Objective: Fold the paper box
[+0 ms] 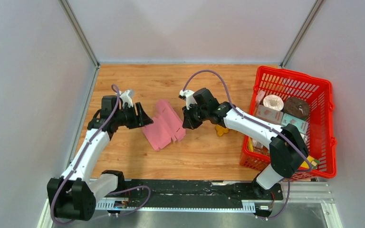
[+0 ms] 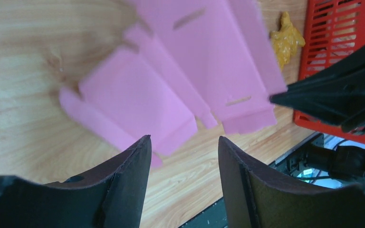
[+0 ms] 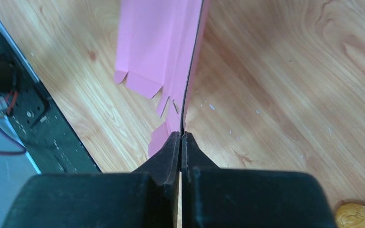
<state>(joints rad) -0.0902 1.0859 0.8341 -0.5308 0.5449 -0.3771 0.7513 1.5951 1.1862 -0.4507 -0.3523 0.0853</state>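
Observation:
The paper box point(image 1: 164, 124) is a flat pink cut-out with flaps, tilted up off the wooden table at its right side. My right gripper point(image 1: 186, 122) is shut on its right edge; in the right wrist view the jaws point(image 3: 181, 135) pinch the thin sheet point(image 3: 157, 52) edge-on. My left gripper point(image 1: 145, 118) is open and empty just left of the box. In the left wrist view its fingers point(image 2: 183, 142) stand apart, with the pink sheet point(image 2: 171, 80) beyond them and not between them.
A large red mesh basket point(image 1: 324, 142) with printed cartons and other items stands at the right. A small yellow object point(image 1: 221, 129) lies on the table beside the right arm. Grey walls close in the left, back and right. A black rail point(image 1: 185, 187) runs along the near edge.

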